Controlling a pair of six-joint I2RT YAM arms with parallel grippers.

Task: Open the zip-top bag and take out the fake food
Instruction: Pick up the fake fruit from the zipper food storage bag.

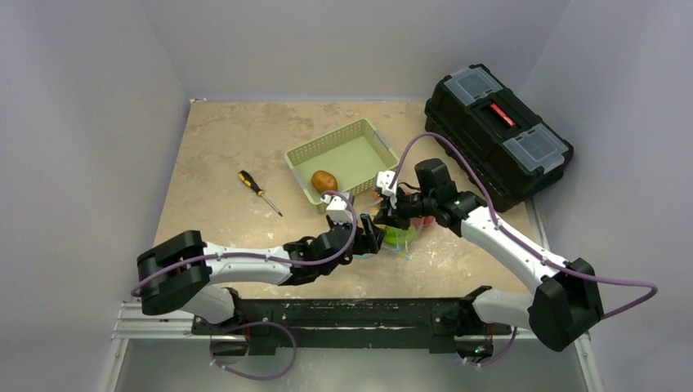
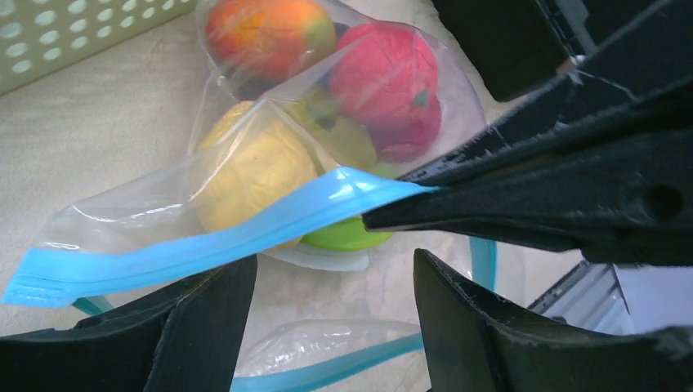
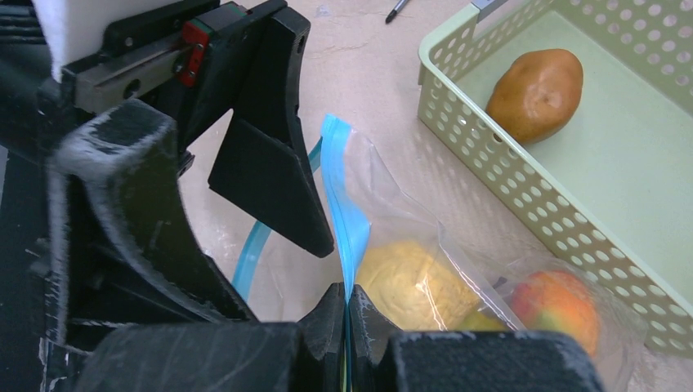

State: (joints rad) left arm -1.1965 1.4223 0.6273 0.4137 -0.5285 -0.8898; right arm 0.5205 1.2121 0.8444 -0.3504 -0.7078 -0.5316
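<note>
**End-effector state.** The right gripper [image 3: 347, 300] is closed flat on the light-blue zipper strip [image 3: 339, 204] of the clear crinkly plastic zip-top bag [image 3: 392, 204]. It pinches one lip of the bag mouth. From the right fingertips, the pinched strip runs straight ahead toward the left gripper [image 2: 335, 269].

The left gripper faces the right gripper across the bag mouth. Its jaws stand apart and clamp nothing. The bag's second lip, a thinner blue edge, passes below the gap between the left fingers [image 2: 204, 327]. Whether it touches either finger cannot be determined.

**Fake food.** Four glossy plastic pieces sit inside the bag, just ahead of the left fingertips:
- a yellow rounded piece [image 2: 253, 171] directly behind the pinched strip
- a green piece [image 2: 347, 237] under the strip
- a red piece [image 2: 384, 82] farther ahead
- an orange-red piece [image 2: 270, 33] farthest ahead

A fifth piece, brown and pear-shaped [image 3: 535, 94], lies in the pale-green perforated plastic basket [image 3: 523, 204]. The basket stands ahead and to the right of the right fingertips, and the bag rests against its wall.

**Surroundings.** A yellow-and-black-handled screwdriver [image 1: 259, 192] lies on the beige tabletop [image 1: 229, 139], well apart from the left gripper. A black plastic toolbox [image 1: 498, 135] stands beyond the right arm.
</note>
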